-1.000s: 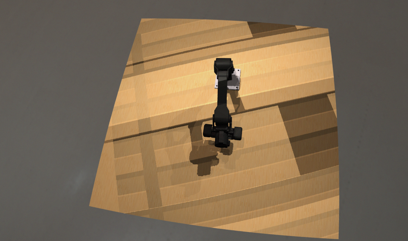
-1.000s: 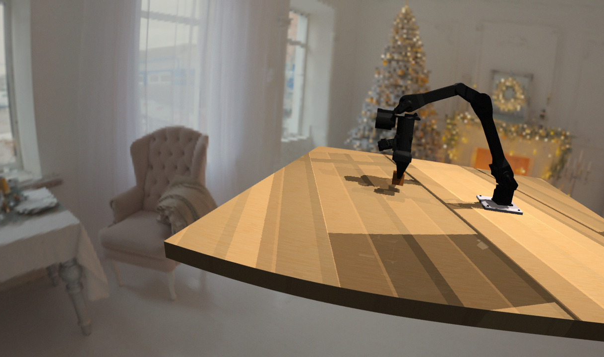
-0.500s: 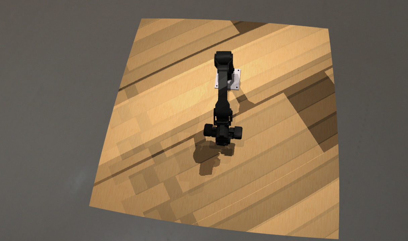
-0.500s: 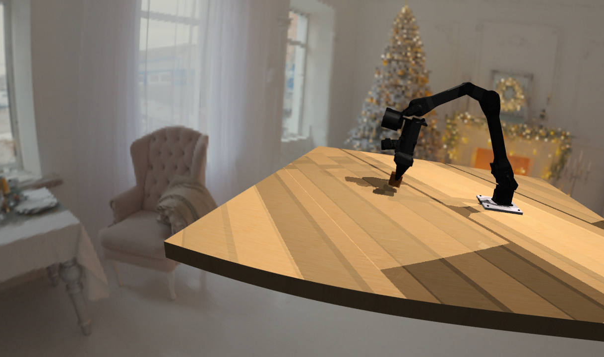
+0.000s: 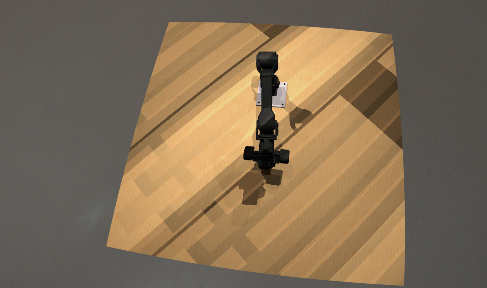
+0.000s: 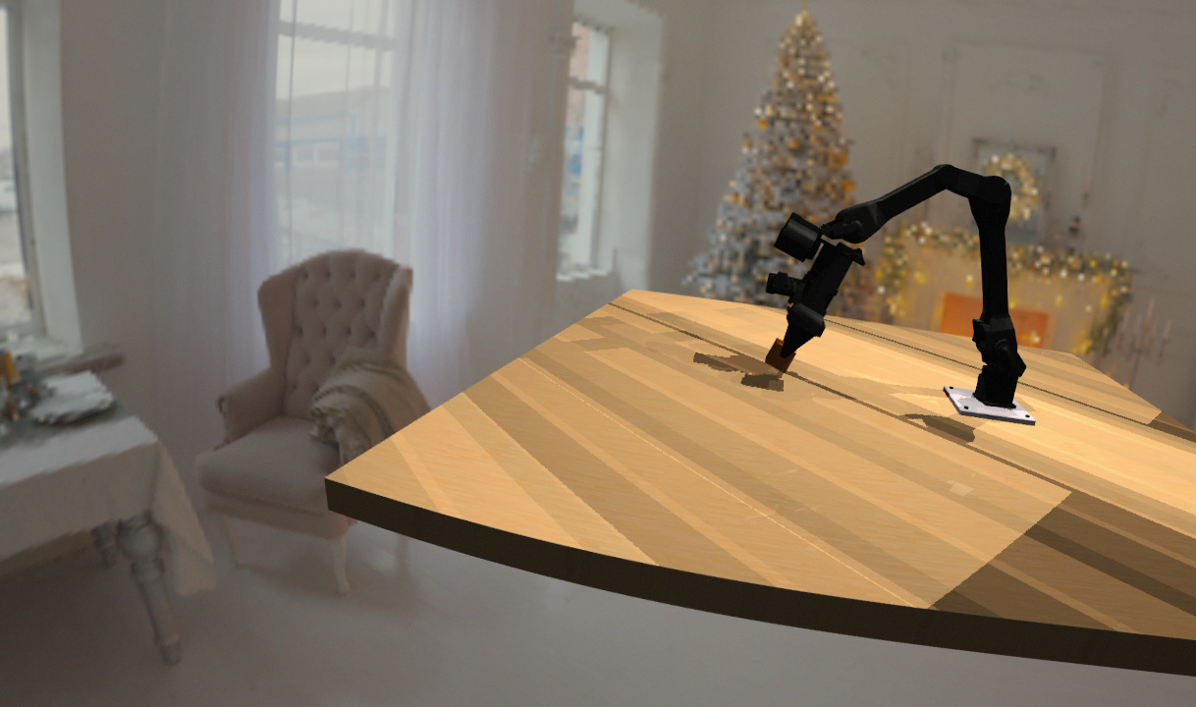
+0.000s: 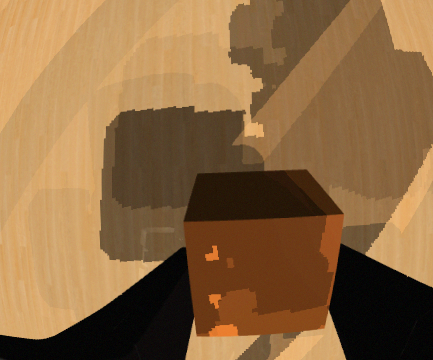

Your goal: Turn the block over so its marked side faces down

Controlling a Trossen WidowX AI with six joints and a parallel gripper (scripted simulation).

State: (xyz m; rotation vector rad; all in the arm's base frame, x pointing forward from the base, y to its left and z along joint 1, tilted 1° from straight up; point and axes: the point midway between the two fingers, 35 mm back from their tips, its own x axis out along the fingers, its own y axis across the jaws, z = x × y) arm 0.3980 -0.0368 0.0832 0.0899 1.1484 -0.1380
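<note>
The orange-brown block is held between the two black fingers of my gripper. The gripper is shut on it and leans over, so the block is tilted in the exterior view. The block is a little above the wooden table, with its shadow apart from it. In the wrist view a dark face and a lit face with small bright orange patches show. I cannot tell which side is marked. The faces against the fingers and the underside are hidden.
The arm's white base plate stands on the table behind the gripper. The table's front edge shows in the exterior view. Shadows of the arm and gripper fall around the block. A chair and a tree are in the background.
</note>
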